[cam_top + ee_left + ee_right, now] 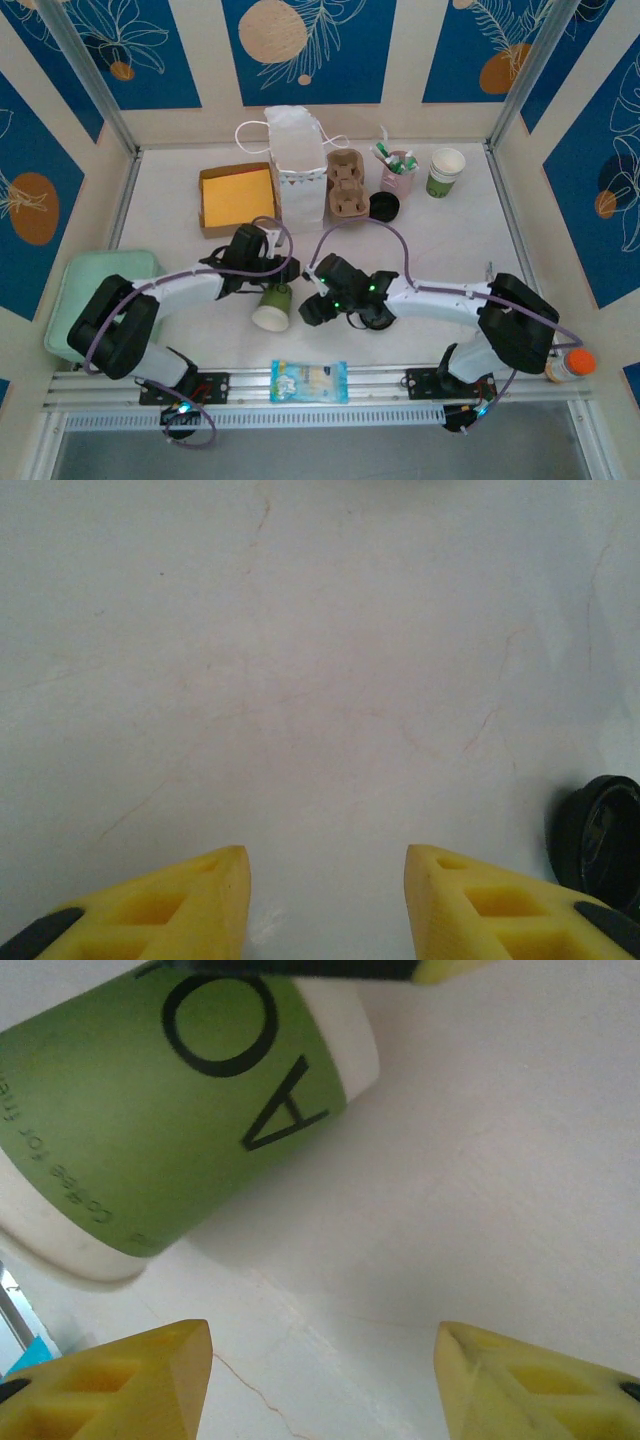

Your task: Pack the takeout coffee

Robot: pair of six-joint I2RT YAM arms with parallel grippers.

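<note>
the takeout coffee cup (272, 307) is seen tipped on its side on the white table (450, 240), near the front, its cream mouth turned towards the near edge. it is found just beside both grippers. the left gripper (325, 868) is released, its yellow fingers spread over bare table with nothing clasped. the right gripper (322, 1345) is likewise spread and unloaded, the cup's green band lying just beyond its fingertips. well behind, a white paper bag (297, 165), a cardboard carrier (347, 185) and a black lid (384, 207) are set.
</note>
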